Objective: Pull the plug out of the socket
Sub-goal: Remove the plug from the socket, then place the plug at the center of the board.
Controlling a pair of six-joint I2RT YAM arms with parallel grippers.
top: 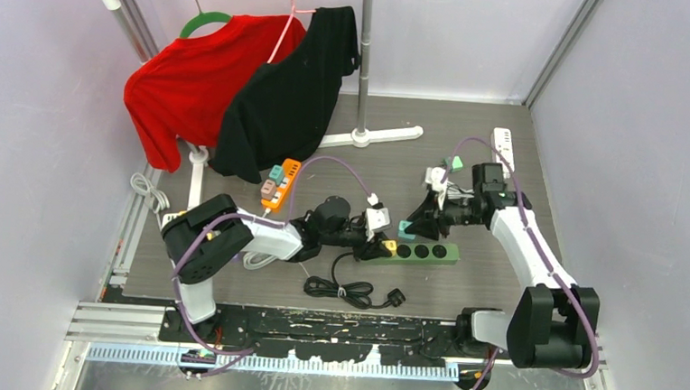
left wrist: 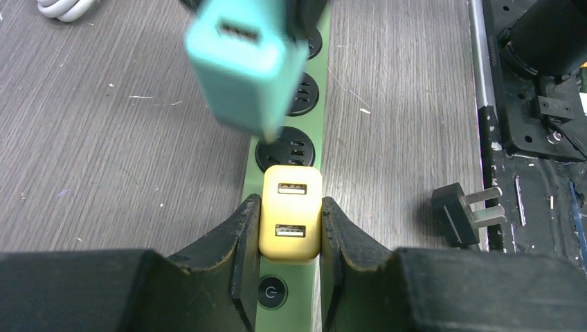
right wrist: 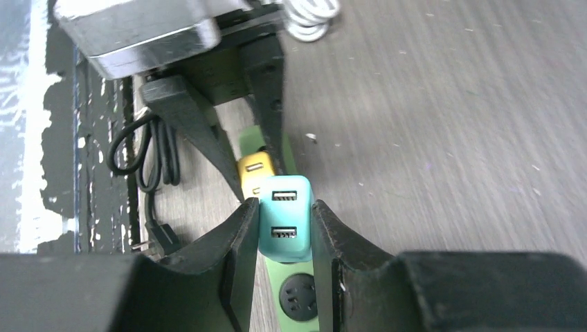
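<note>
**Near edge.** We list a coiled black cord (top: 340, 290) on the counter (top: 462, 293), with a loose black plug (left wrist: 462, 207) at its end. Both lie just beside the work, and we judge them clear of the pull.

**Left hand** (left wrist: 291, 207). It is clenched on the yellow plug (left wrist: 291, 238). That plug sits in the green power strip (top: 451, 253), next to the strip's power button (left wrist: 270, 290).

**Right hand** (right wrist: 285, 207). It is clenched on the teal plug (right wrist: 284, 235), which hangs just above the strip's open sockets and looks free of them.

**Handling.** We would draw the teal plug straight up without tilting it, while the left hand pins the strip down. The two hands sit close together, so a sideways swing risks a knock.

**Farther back.** We list an orange power strip (top: 281, 184) and a white power strip (top: 505, 143). Beyond them stands a rack (top: 364, 60) carrying a red shirt (top: 195, 77) and a black shirt (top: 284, 101). All of these are well apart from the work.
</note>
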